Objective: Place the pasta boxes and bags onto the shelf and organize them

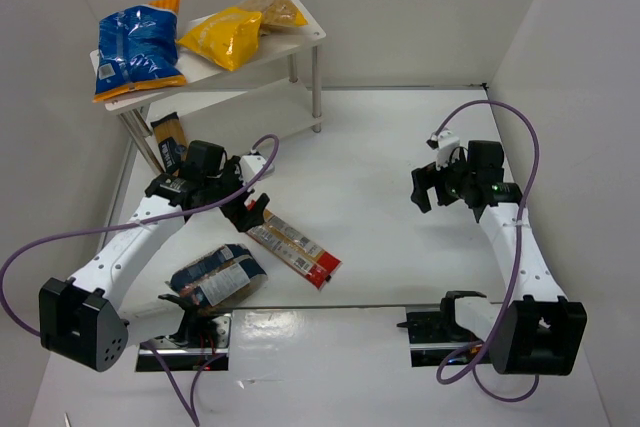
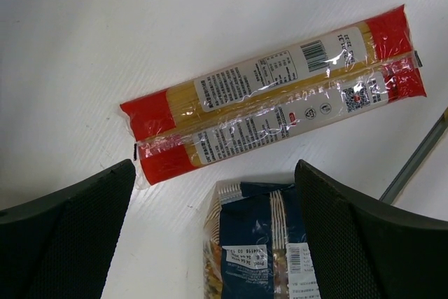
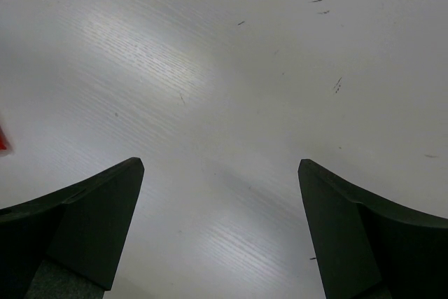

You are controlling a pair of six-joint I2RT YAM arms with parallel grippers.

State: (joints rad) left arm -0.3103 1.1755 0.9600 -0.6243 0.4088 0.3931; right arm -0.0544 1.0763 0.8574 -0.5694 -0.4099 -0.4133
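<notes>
The white shelf (image 1: 303, 35) stands at the back left. Its top board holds the big blue bag (image 1: 138, 47), the yellow bag (image 1: 225, 35) and the clear bag of tan pasta (image 1: 274, 9). The yellow-tan box with a dark blue label (image 1: 168, 142) leans by the shelf's left legs. The red, yellow and white box (image 1: 295, 247) (image 2: 273, 96) lies flat on the table. The dark blue and clear bag (image 1: 215, 279) (image 2: 262, 243) lies just in front of it. My left gripper (image 1: 250, 212) (image 2: 215, 169) is open and empty, hovering over the bag's end. My right gripper (image 1: 432, 187) (image 3: 220, 166) is open and empty over bare table.
White walls close in the table on the left, back and right. A thin grey strip (image 2: 413, 162) runs across the table near the bag. Purple cables loop off both arms. The arm bases (image 1: 185, 342) sit at the near edge.
</notes>
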